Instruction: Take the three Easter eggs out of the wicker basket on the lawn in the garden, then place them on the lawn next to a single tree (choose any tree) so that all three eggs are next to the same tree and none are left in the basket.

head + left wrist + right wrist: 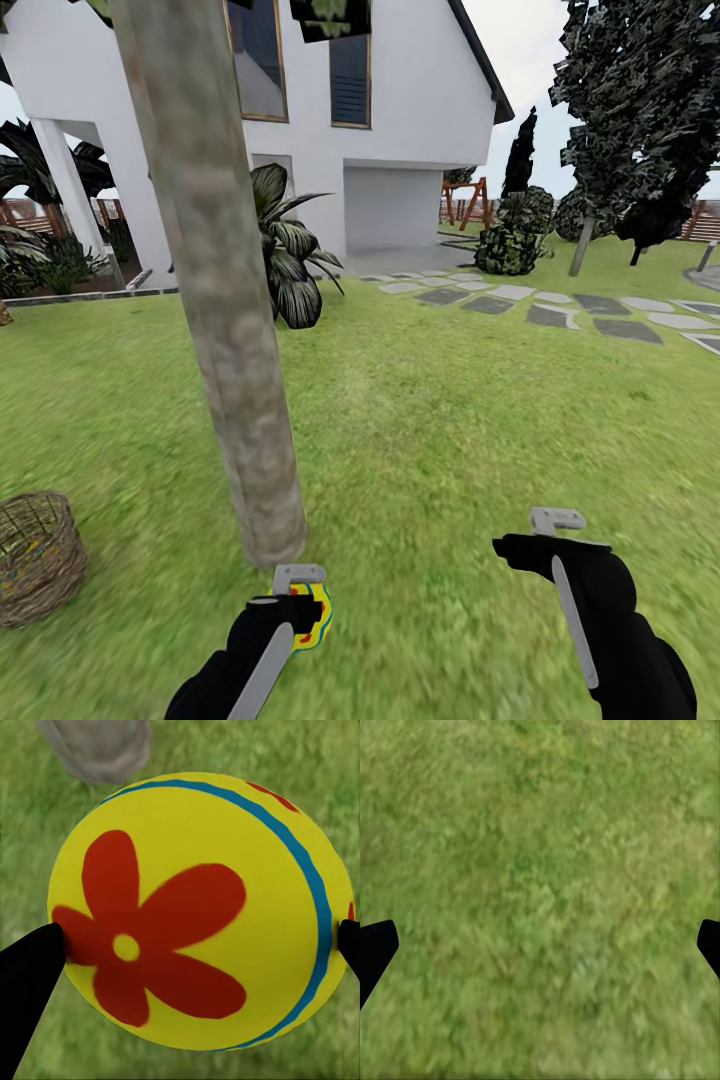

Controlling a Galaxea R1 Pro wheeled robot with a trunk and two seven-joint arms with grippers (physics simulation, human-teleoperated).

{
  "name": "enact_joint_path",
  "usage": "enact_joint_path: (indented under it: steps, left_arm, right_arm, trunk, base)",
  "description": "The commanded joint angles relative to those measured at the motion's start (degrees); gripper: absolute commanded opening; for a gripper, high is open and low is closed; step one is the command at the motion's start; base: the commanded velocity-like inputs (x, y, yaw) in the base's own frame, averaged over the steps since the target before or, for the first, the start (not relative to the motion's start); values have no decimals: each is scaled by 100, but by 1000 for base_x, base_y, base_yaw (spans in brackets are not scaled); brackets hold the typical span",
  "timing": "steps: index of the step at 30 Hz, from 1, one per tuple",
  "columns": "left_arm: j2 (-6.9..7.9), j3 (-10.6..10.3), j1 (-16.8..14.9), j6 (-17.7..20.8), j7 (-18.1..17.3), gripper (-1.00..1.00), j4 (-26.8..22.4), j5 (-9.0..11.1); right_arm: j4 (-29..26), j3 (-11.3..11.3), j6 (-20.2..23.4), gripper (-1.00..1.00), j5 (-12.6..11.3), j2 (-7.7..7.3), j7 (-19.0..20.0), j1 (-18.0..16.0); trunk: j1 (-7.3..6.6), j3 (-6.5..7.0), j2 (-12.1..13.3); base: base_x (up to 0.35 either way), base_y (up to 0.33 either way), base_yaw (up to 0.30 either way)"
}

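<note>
My left gripper [305,612] is shut on a yellow Easter egg [313,615] with a red flower and blue band; the left wrist view shows the egg [199,911] squeezed between both black fingertips [30,975]. It hangs just above the lawn [450,420], close in front of the base of the tall tree's grey-brown trunk [225,300], whose foot [97,750] shows beyond the egg. The wicker basket [35,560] stands on the grass at the left; coloured bits show through its weave. My right gripper [525,545] is open over bare grass [540,900].
A broad-leaved dark plant [285,260] stands behind the tree by the white house [400,110]. Grey stepping stones [545,305] cross the lawn at the right, with dark cypress-like trees [640,120] and bushes [510,245] beyond.
</note>
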Motion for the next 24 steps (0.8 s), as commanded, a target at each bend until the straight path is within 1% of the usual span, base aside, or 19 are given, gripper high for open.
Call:
enact_joint_path:
  steps: [1,17,18,20,24]
  left_arm:
    - [-2,-9,-5,1,57,-100,21,58]
    - [0,-17,-5,-141,65,-100,81,31]
    - [33,16,-38,-108,33,-100,48,59]
    - [45,77,-85,-41,-18,-100,-17,63]
    - [45,77,-85,87,-18,-100,-39,63]
  right_arm:
    - [-6,4,27,100,52,0,30,-3]
    - [-83,1,27,100,60,-9,36,-1]
    - [-50,-33,-7,100,52,-42,38,26]
    - [-29,-53,-17,100,52,-58,38,26]
    - [-29,-53,-17,100,52,-58,38,26]
  trunk:
    - [23,-25,-46]
    - [374,-312,-688]
    - [374,-312,-686]
    - [374,-312,-686]
    - [374,-312,-686]
  base:
    - [0,0,0]
    - [0,0,0]
    - [0,0,0]
    - [0,0,0]
    - [0,0,0]
